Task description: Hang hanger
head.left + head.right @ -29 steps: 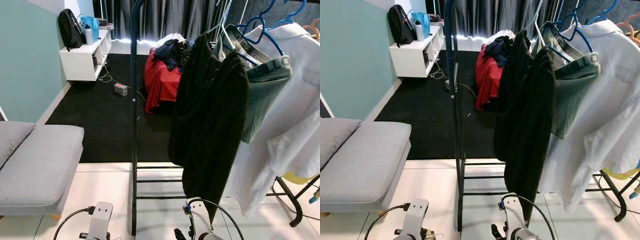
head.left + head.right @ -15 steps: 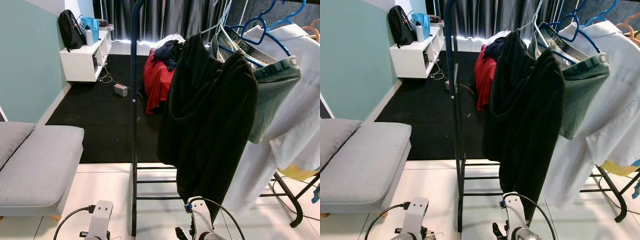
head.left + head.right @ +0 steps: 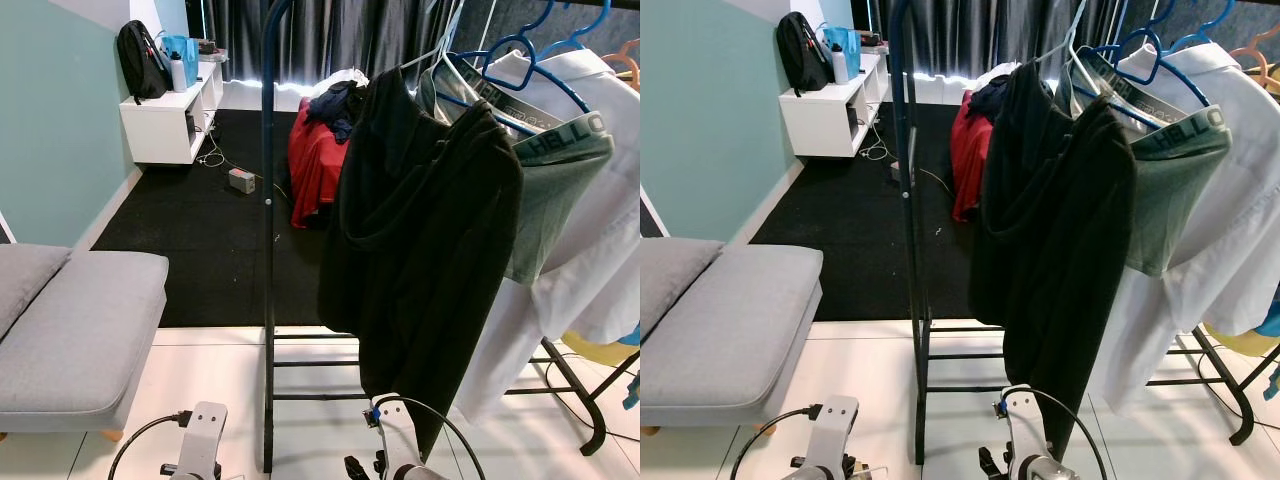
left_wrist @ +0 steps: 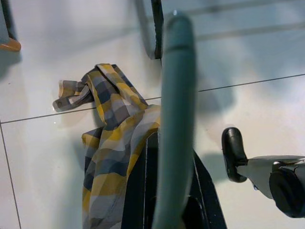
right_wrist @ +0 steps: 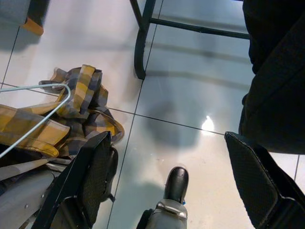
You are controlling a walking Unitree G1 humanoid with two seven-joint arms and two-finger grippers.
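Head views: you're facing the rack (image 3: pixel 267 250) w/ both arms low at the frame bottom. The rail is crowded: black garment (image 3: pixel 420 250), green one (image 3: pixel 560 190) and white shirt (image 3: pixel 1240 230) are packed tight on the right, and free rail looks limited to the stretch by the upright. The rail top is cut off, so you can't judge hook height from here. Risk: lifting blind and hitting the black garment or tangling w/ the blue hangers (image 3: pixel 520 50). L wrist view: left gripper (image 4: pixel 172 157) looks pressed together on the hanger (image 4: pixel 174 119), which is blurred and very close to the lens. The plaid shirt (image 4: pixel 107 143) droops low, near the tiles as far as can be told. Risk: the shirt slides off the hanger on the way up, or its trailing sleeve snags the rack's foot (image 4: pixel 157 28) since it's just beside. R wrist view: right gripper (image 5: pixel 167 143) is spread wide, holding nothing, over bare tile. The wire hanger (image 5: pixel 43 114) and shirt sit off to one side of it, black garment's hem (image 5: pixel 276 71) to the other. Risk: the R arm brushes that hem if you swing it, setting the row swaying just as you aim the hook.
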